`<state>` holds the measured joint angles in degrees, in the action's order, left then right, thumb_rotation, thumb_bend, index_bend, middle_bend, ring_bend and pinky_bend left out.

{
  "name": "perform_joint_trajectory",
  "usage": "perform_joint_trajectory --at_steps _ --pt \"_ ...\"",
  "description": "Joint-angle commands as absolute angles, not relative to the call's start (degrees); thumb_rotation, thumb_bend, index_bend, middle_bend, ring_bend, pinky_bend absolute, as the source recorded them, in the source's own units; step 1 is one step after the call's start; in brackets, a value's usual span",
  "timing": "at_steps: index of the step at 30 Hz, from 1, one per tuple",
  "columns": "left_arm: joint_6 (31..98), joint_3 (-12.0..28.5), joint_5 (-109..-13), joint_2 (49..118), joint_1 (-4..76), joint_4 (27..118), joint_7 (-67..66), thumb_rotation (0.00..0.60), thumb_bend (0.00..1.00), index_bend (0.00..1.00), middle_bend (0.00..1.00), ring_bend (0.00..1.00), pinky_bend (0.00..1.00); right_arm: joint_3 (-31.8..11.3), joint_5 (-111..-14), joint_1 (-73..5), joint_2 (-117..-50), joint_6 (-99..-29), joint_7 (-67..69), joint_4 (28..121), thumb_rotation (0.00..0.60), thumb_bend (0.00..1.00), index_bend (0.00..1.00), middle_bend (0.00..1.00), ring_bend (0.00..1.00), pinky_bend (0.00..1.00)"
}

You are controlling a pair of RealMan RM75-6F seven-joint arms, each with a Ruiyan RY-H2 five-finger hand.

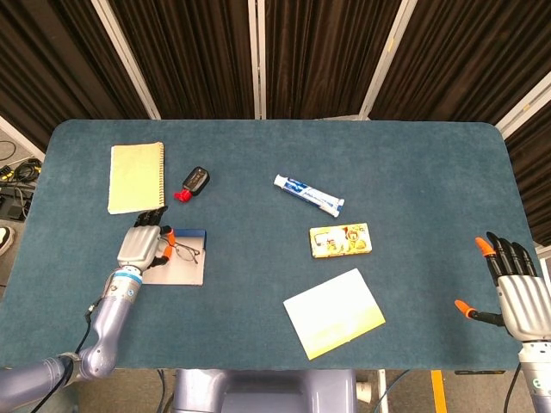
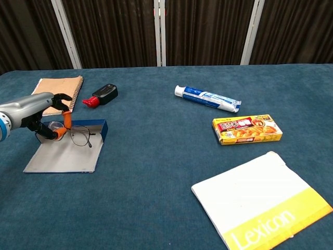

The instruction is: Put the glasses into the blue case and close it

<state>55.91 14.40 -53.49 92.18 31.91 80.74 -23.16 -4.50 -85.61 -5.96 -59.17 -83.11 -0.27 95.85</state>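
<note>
Glasses [image 2: 78, 136] pinched in left hand [image 2: 44, 115], over open blue case [image 2: 66, 152]. Right hand [image 1: 516, 292] idle, fingers apart, 4 o'clock. Left: release, shut lid.

1 glasses [image 2: 79, 136], 1 blue case [image 2: 66, 154], 1 notebook [image 1: 136, 177], 1 toothpaste tube [image 1: 308, 194], 1 curry box [image 1: 340, 240], 1 Lexicon booklet [image 1: 334, 312], 1 black/red gadget [image 1: 193, 183], 2 hands: left hand [image 1: 141, 246], right hand [image 1: 516, 297].

Both hands — left hand [image 1: 140, 246], right hand [image 1: 516, 297] — have silver-grey backs, black fingers with orange-capped tips.

Right robot hand [image 1: 516, 297] partly cut off by frame edge
</note>
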Motion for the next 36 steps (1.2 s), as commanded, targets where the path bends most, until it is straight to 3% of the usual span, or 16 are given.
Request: perform_joint_trajectory --at_steps 1,9,11,14,16,18,24,36 --pt "55.27 13.88 -52.56 92.82 32.28 79.63 -22.75 0.600 0.54 0.64 0.00 0.00 0.00 -4.51 -85.62 -5.95 -59.12 -83.17 -0.20 95.82 0.600 0.00 0.00 0.00 0.00 0.00" --pt "55.55 13.22 -52.40 94.27 32.98 76.61 -21.39 0.600 0.54 0.63 0.00 0.00 0.00 -4.48 -85.57 -5.96 -59.12 -83.15 -0.06 95.76 0.600 0.00 0.00 0.00 0.00 0.00" --pt "56.27 13.13 -52.97 94.67 33.00 75.79 -20.88 0.600 0.53 0.58 0.00 0.00 0.00 -4.49 -85.50 -5.97 -59.12 -83.12 0.02 95.71 0.600 0.00 0.00 0.00 0.00 0.00" --pt "57.10 12.91 -53.80 94.83 32.84 75.31 -20.24 0.600 0.49 0.32 0.00 0.00 0.00 -4.51 -85.44 -5.99 -59.09 -83.09 0.14 95.69 0.600 0.00 0.00 0.00 0.00 0.00" --pt "57.67 12.71 -54.41 94.71 32.67 75.33 -19.90 0.600 0.41 0.09 0.00 0.00 0.00 -4.50 -85.45 -6.01 -59.08 -83.06 0.15 95.68 0.600 0.00 0.00 0.00 0.00 0.00" --pt "57.98 12.41 -55.16 94.33 32.46 75.73 -19.39 0.600 0.34 0.01 0.00 0.00 0.00 -4.47 -85.50 -5.99 -59.07 -83.09 0.14 95.70 0.600 0.00 0.00 0.00 0.00 0.00" --pt "59.56 11.39 -58.55 92.84 31.82 77.34 -17.74 0.600 0.19 0.00 0.00 0.00 0.00 -4.42 -85.64 -5.94 -59.06 -83.25 0.16 95.77 0.600 0.00 0.00 0.00 0.00 0.00" --pt "57.54 11.79 -59.17 94.93 34.32 73.42 -18.19 0.600 0.19 0.00 0.00 0.00 0.00 -4.91 -84.29 -6.21 -59.17 -82.60 0.22 95.38 0.600 0.00 0.00 0.00 0.00 0.00"
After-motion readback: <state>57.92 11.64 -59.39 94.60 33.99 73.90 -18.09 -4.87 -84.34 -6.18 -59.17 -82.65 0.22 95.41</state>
